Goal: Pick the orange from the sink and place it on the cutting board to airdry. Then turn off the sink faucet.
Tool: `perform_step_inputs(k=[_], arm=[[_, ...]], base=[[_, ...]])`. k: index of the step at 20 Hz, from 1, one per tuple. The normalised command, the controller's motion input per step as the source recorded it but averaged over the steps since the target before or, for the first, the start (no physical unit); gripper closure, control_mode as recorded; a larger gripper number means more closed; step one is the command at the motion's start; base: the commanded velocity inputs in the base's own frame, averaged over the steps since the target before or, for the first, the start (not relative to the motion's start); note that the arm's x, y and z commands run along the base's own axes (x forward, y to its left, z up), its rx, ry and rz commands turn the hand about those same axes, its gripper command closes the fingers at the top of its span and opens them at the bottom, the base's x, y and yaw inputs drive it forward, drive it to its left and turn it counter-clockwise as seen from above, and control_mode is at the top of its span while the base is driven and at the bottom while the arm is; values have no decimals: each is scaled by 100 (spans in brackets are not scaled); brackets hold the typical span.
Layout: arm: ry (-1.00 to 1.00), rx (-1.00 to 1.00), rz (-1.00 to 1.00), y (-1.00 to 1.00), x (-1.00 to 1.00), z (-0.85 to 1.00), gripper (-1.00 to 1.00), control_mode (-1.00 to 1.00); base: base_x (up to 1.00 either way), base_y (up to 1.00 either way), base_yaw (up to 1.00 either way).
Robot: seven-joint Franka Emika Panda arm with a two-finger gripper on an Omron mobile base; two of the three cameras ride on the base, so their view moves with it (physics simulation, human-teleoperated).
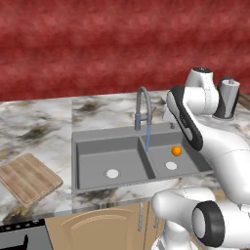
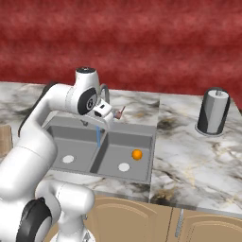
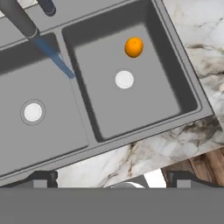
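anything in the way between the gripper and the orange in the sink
Nothing visible blocks it. In the hand view the orange lies alone on the floor of the right basin of the sink, just beyond the drain. The faucet and its water stream fall at the divider, off to the side.

Red wall (image 1: pixel 97 44), marble counter (image 2: pixel 189 156), seemingly wood cabinets (image 2: pixel 142 220).
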Motion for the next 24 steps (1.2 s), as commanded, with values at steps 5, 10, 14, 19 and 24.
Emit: perform_step_inputs(k=[5,10,14,19,24], arm=[[7,2,-24,-21,0,-6,-100,-100],[5,1,-19,-14,0,-26,-100,-100],[0,0,-14,-2,0,-45,-100,-100],[0,0,-11,0,0,-36,-100,-100],[0,0,-10,-9,0,-13,-100,-100]], base=[[0,0,0],[0,0,0],[0,0,0],[0,0,0],[0,0,0]])
